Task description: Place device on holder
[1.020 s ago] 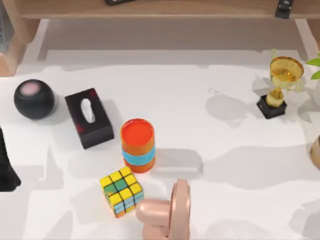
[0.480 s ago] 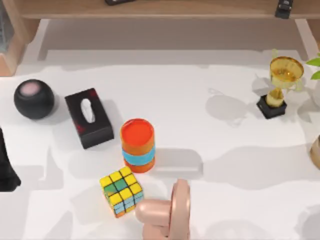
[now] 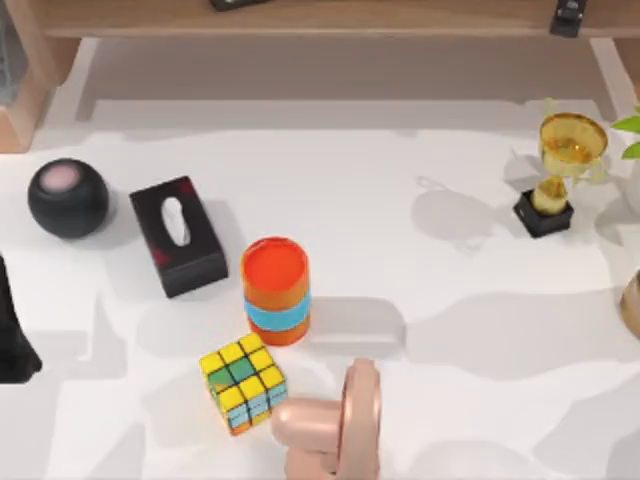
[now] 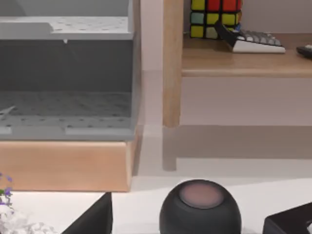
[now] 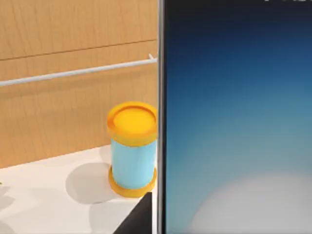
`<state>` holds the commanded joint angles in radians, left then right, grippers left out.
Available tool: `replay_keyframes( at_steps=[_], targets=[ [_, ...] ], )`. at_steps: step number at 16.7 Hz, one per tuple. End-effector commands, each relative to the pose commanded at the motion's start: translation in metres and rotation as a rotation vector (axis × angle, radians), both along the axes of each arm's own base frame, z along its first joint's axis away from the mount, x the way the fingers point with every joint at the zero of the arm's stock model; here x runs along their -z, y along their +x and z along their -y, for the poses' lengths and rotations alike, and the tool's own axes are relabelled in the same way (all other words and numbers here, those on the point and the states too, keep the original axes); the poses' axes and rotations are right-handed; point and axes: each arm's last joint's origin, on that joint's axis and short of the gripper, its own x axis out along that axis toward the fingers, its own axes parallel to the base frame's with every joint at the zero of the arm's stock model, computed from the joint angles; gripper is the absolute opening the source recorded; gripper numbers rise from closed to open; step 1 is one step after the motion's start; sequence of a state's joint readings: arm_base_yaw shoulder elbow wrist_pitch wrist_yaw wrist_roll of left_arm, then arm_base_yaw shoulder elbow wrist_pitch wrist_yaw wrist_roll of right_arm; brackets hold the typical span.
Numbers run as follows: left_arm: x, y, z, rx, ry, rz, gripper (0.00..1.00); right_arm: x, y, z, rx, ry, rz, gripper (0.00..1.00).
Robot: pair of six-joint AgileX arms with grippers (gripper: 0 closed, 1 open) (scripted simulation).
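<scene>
Device (image 5: 234, 122) upright close before right wrist camera

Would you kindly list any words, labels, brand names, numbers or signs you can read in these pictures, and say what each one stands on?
There is no readable text.
Smartphone: plain blue screen with a pale patch, no writing.
Black tissue box: red marks, no letters.
Keyboard on the shelf: keys too small to read.
Trophy: nothing legible on its black base.

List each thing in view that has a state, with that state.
smartphone: upright close to the right wrist camera, screen lit blue.
pink holder: bare, no device on it.
orange-lidded canister: upright, lid on.
black tissue box: tissue poking out.
trophy: upright.
Rubik's cube: scrambled.
</scene>
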<state>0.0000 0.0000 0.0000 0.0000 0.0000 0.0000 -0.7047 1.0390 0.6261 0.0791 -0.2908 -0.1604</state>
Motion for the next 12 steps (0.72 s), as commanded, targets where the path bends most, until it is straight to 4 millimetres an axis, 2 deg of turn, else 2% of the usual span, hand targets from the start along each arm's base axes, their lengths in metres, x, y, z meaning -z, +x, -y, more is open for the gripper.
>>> replay_keyframes(
  at_steps=[6,9,12],
  targets=[
    [0.000,0.000,0.000,0.000,0.000,0.000,1.00,0.034,0.017,0.020,0.041,0.092,-0.076,0.00],
    [0.000,0.000,0.000,0.000,0.000,0.000,1.00,0.040,0.026,0.026,0.034,0.104,-0.083,0.00],
    [0.000,0.000,0.000,0.000,0.000,0.000,1.00,0.040,0.026,0.026,0.034,0.104,-0.083,0.00]
  ],
)
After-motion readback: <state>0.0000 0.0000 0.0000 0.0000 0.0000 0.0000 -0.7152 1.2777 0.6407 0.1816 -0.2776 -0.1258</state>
